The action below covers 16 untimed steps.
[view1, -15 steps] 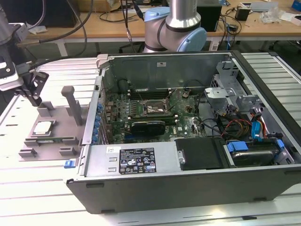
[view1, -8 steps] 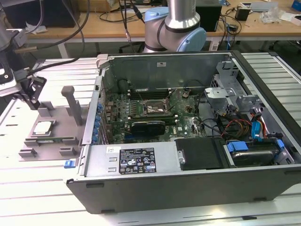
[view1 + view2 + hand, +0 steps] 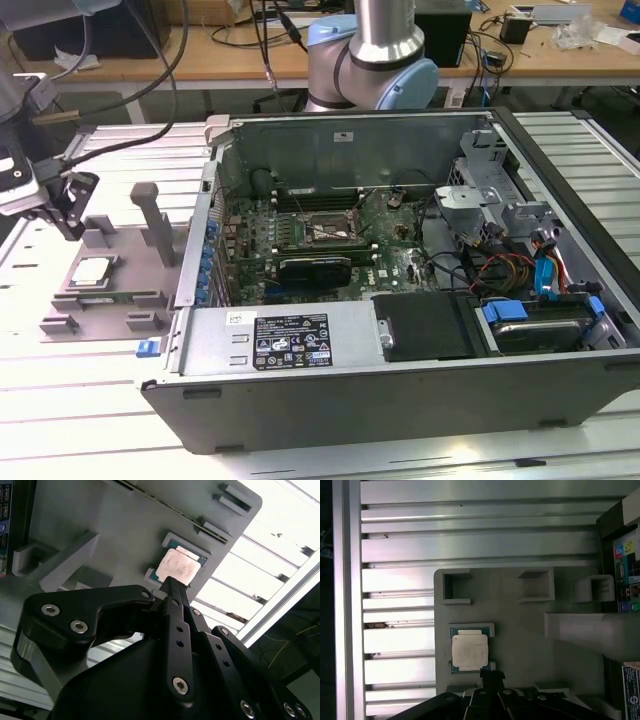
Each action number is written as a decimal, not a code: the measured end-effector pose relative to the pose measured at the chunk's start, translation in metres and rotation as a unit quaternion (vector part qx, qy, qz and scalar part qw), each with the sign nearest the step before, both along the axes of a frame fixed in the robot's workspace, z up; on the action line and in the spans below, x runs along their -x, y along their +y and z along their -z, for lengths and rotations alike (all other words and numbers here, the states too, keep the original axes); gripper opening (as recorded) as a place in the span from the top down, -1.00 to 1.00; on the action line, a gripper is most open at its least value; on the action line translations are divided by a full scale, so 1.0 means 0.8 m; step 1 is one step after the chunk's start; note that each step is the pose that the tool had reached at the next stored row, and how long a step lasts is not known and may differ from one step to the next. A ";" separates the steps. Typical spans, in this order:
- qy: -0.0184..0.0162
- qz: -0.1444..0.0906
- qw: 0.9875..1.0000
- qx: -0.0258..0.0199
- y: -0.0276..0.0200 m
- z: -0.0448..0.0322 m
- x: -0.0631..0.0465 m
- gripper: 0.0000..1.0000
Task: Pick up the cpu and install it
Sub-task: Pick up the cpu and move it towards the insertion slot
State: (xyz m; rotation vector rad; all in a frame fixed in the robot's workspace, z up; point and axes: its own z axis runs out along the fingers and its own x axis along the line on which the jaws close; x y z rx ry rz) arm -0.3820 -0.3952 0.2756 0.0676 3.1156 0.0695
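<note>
Claw (image 3: 172, 587) is clenched on nothing, close by the cpu (image 3: 179, 565) at the plate's (image 3: 125, 535) edge; careful squaring up is likely needed.

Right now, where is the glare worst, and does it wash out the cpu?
Second wrist view: slats beside the plate blow out white; cpu stays readable, slightly pink. Exterior view: near slats glare; cpu evenly lit. First wrist view: mild streaks on slats, cpu pale but distinct.
</note>
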 end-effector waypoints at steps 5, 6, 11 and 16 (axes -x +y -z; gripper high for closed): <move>0.000 -0.005 1.000 0.000 0.0000 0.0116 0.005 0.79; 0.000 -0.006 1.000 0.000 0.0000 0.0139 0.006 0.79; 0.000 -0.007 1.000 0.000 0.0000 0.0250 0.007 0.79; 0.000 -0.009 1.000 0.000 0.0000 0.0394 0.007 0.79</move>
